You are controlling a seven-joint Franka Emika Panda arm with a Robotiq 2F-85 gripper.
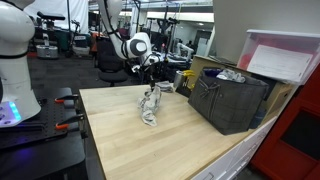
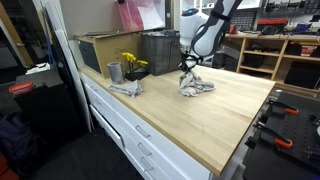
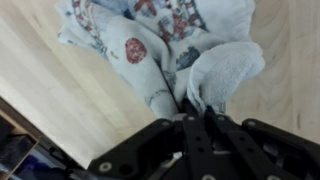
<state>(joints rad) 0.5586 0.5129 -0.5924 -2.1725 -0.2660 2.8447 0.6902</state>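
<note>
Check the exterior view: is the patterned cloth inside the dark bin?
No, the patterned cloth lies out on the wooden table, apart from the dark bin.

**A:** We see a crumpled white fabric cloth [image 3: 150, 40] printed with red round motifs and dark, scrolling marks.
**B:** We do, and under it the flat wooden table top [image 3: 50, 85] is pale tan with fine streaks of grain.
**A:** We read the metal two-fingered gripper [image 3: 195, 110] as black.
**B:** In an exterior view we note a dark grey boxy storage bin [image 1: 228, 100]; in an exterior view, a bunch of yellow flowers [image 2: 133, 64], a grey metal cup [image 2: 114, 72] and white drawer fronts [image 2: 130, 125].
</note>
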